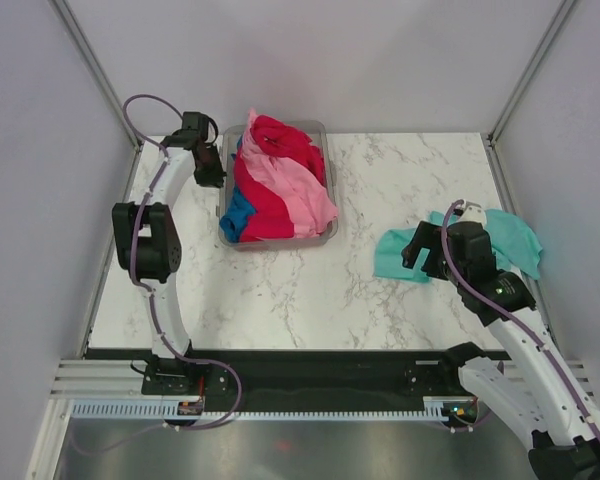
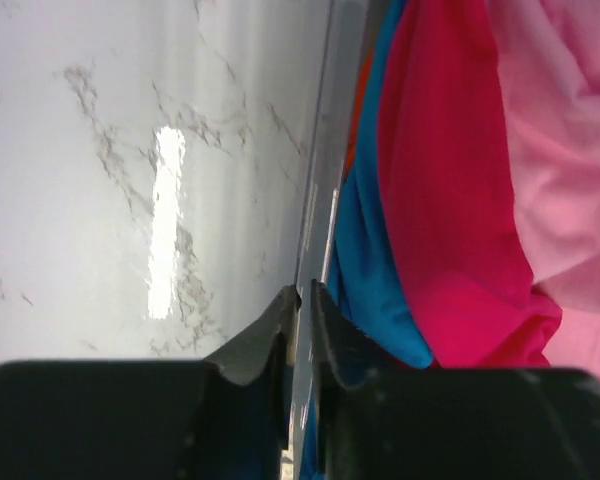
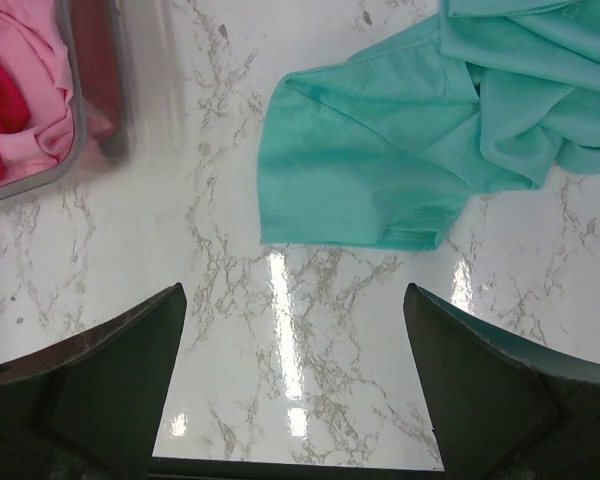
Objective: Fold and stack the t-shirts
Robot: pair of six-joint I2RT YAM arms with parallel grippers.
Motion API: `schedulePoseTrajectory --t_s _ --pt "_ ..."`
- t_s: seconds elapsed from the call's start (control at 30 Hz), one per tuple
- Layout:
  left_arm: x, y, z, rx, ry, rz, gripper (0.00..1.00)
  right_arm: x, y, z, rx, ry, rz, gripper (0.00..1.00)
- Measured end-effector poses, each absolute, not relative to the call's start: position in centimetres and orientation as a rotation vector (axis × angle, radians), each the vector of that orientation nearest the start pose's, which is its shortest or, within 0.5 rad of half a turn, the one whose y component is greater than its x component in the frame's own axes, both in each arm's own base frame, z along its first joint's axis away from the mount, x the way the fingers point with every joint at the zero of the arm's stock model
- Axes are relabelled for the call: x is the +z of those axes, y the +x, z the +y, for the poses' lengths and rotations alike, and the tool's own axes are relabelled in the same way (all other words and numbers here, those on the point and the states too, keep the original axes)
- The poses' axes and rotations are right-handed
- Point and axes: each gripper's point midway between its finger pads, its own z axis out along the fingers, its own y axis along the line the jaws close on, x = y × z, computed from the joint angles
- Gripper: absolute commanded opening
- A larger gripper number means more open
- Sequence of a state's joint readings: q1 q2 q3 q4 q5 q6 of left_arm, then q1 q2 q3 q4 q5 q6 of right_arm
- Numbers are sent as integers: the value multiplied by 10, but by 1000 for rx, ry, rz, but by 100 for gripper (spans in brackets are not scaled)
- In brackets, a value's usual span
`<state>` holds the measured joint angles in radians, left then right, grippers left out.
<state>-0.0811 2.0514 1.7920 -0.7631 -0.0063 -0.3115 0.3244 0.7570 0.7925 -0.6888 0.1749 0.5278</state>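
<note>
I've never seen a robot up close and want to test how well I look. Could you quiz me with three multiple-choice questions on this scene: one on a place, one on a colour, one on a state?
1. Where does the grey tub stand?
A. on the left half of the table, beside the left arm
B. beside the right arm
C. at the near edge, between the arms' bases

2. What colour is the t-shirt lying outside the tub?
A. red
B. teal
C. blue

3. How is the right end effector?
A. shut on cloth
B. shut, empty
C. open, empty

Answers:
1 A: the top view shows the tub next to the left arm.
2 B: the lone t-shirt on the marble is teal.
3 C: its jaws stand wide apart with nothing between them.
</note>
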Motion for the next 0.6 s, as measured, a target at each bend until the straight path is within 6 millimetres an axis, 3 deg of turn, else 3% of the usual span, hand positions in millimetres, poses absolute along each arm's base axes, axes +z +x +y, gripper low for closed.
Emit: schedulePoseTrajectory --t_s 0.03,0.17,0.37,0.5,0.6 --pt "110 494 -49 -133 -298 2578 2 184 235 71 287 316 2209 98" --pt "107 517 -37 -115 -300 2559 2 199 227 72 328 303 2174 98" --pt "107 531 -9 -78 -356 2530 2 210 224 75 367 280 2145 98" --pt "110 532 49 -66 -500 2500 2 204 224 79 370 260 2179 98" --pt "122 521 124 16 -680 2446 2 201 224 81 376 241 2196 98"
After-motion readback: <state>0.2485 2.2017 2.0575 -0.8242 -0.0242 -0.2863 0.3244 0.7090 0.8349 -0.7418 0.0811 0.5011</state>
